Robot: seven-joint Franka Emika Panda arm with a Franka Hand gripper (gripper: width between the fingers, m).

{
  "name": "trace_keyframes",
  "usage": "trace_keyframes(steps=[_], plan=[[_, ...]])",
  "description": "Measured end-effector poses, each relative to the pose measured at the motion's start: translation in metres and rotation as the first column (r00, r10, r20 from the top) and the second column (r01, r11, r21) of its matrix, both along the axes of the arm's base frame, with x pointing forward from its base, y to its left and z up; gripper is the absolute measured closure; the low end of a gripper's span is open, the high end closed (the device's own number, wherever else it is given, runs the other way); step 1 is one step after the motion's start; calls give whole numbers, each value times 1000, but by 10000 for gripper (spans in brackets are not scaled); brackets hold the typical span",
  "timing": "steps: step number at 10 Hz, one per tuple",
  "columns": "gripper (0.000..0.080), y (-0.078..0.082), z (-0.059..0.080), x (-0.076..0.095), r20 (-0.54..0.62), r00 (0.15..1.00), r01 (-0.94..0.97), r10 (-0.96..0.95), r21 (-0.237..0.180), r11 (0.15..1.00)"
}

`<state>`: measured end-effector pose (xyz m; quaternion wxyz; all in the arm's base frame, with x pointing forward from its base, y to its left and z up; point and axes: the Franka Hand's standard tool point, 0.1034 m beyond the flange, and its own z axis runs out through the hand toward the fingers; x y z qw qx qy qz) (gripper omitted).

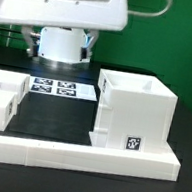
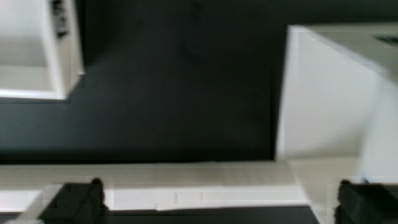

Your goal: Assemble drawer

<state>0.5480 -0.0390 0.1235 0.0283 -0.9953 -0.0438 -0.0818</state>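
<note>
The drawer's large cube-shaped shell [image 1: 134, 113] stands open-topped at the exterior view's right, with a square tag low on its front. It also shows in the wrist view [image 2: 342, 90]. A smaller drawer tray [image 1: 0, 96] sits at the exterior view's left and shows in the wrist view [image 2: 36, 52] too. My gripper [image 2: 217, 202] hangs above the table between the two parts. Its dark fingertips [image 2: 75, 200] stand wide apart with nothing between them. In the exterior view the arm's white body [image 1: 66, 8] shows, and the fingers are visible.
The long low white L-shaped rail [image 1: 74, 157] runs along the front of the table, below the gripper in the wrist view [image 2: 178, 180]. The marker board [image 1: 63, 88] lies flat behind, between tray and shell. The table is black.
</note>
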Motion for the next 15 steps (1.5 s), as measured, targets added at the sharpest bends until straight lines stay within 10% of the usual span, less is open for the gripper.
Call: trace_keyframes(steps=[4,10,15], plan=[[150,-34,-35,-18,-11,1000,4,-5,-53,999],[150,-34,-36,-19,-20,1000,19,-20,-47,999],[150,-45,-72,-31,-138,976,163,-166,-31,986]])
